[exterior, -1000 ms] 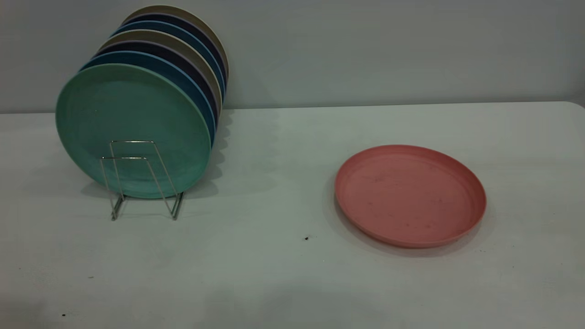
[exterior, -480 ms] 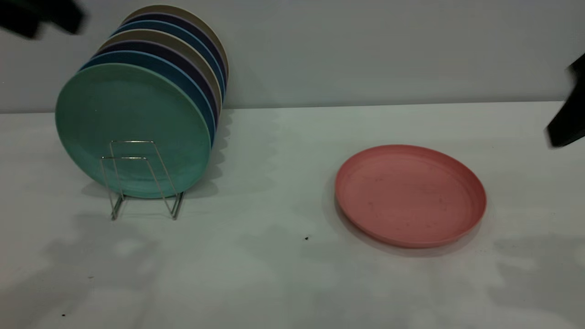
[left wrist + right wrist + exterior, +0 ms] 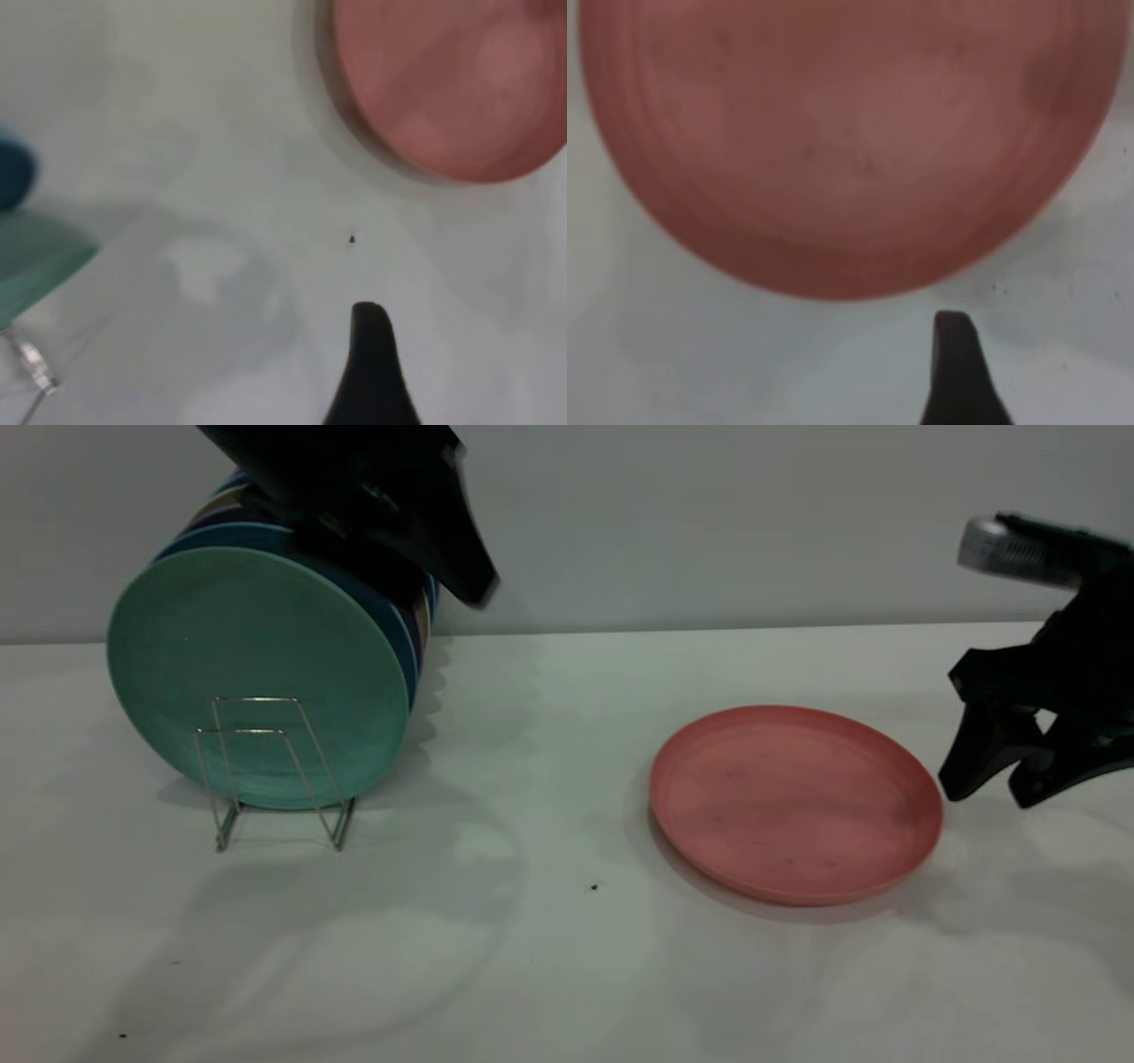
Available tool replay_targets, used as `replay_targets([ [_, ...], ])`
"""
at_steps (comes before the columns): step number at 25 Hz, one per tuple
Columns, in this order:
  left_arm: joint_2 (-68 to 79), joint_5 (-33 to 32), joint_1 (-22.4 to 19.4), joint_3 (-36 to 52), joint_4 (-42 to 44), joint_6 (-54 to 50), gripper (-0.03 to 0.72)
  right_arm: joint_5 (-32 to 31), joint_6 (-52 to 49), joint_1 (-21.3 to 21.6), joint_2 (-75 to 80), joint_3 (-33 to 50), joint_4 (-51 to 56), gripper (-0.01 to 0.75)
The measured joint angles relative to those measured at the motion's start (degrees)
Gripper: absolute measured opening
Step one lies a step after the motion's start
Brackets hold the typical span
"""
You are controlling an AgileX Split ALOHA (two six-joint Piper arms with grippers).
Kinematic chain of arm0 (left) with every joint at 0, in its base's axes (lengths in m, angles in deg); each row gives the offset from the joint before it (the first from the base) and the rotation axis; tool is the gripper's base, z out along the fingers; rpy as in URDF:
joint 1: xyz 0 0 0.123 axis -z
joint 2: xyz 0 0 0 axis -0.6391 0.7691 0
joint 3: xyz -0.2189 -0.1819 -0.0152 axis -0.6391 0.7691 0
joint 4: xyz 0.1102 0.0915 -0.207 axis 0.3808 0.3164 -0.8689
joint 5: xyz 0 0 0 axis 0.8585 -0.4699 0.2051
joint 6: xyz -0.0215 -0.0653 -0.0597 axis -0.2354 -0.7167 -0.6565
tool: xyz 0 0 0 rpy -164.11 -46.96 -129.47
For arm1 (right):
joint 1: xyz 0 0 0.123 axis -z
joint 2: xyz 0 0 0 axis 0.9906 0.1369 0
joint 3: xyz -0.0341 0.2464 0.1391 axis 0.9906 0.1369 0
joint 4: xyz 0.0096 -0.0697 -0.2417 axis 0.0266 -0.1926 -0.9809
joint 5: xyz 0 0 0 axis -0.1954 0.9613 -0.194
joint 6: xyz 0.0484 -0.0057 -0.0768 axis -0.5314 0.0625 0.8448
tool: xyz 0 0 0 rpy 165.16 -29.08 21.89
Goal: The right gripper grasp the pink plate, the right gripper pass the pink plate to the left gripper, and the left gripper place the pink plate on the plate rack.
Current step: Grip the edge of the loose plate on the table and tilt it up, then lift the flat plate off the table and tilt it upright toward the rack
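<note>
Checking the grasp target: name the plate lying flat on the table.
The pink plate, beside the right gripper; the other plates stand upright in the plate rack.

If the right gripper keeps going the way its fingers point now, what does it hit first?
Probably the near rim of the pink plate: the right gripper points down-left toward it, jaws open. Depth is unclear; it could meet the table first.

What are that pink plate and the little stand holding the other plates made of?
The pink plate looks like matte plastic: a dull, even salmon surface with faint dark specks, no glare, and a low moulded rim. The plate rack appears to be thin bare metal wire, silvery and slightly shiny, bent into short trapezoid loops. Neither can be confirmed by sight alone.
</note>
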Motion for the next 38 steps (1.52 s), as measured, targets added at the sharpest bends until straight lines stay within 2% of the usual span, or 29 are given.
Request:
replay_targets([
  [4,3.5,-0.1,1.9,-0.7,0.0,0.0,0.590,-6.6,3.9,3.5,6.8,-7.0,3.7,0.506],
  [8,4.3,0.0,2.1,-0.7,-0.3,0.0,0.590,-11.3,9.0,6.6,11.3,-11.6,9.7,0.506],
  [17,4.3,2.3,2.1,-0.9,-1.7,-0.1,0.590,-12.2,18.8,7.7,19.4,-12.7,23.9,0.506],
  [21,4.3,2.7,2.1,-0.9,-1.7,-0.1,0.590,-12.2,20.7,7.7,21.8,-12.8,28.1,0.481],
  [24,4.3,2.8,2.1,-0.9,-1.8,-0.1,0.590,-12.8,21.2,7.7,22.7,-12.9,30.2,0.405],
  [25,4.3,2.8,2.1,-0.9,-1.9,-0.1,0.590,-12.7,21.8,7.8,22.9,-12.9,30.5,0.348],
  [27,4.4,3.4,2.1,-0.9,-2.0,-0.1,0.590,-12.7,23.8,7.8,23.2,-12.9,31.8,0.180],
  [29,4.4,4.7,2.1,-0.9,-2.1,-0.1,0.590,-13.6,26.5,7.8,23.6,-12.9,34.4,0.063],
  [30,4.6,5.1,2.1,-0.9,-2.4,-0.1,0.590,-14.7,28.4,7.8,23.6,-12.9,35.9,0.036],
  [34,6.2,6.7,2.1,-1.0,-6.5,-0.2,0.590,-20.9,35.7,7.4,23.6,-12.9,41.7,0.019],
  [38,7.5,8.4,2.4,-1.0,-10.6,0.0,0.590,-22.2,39.8,5.3,23.6,-12.9,46.4,0.019],
])
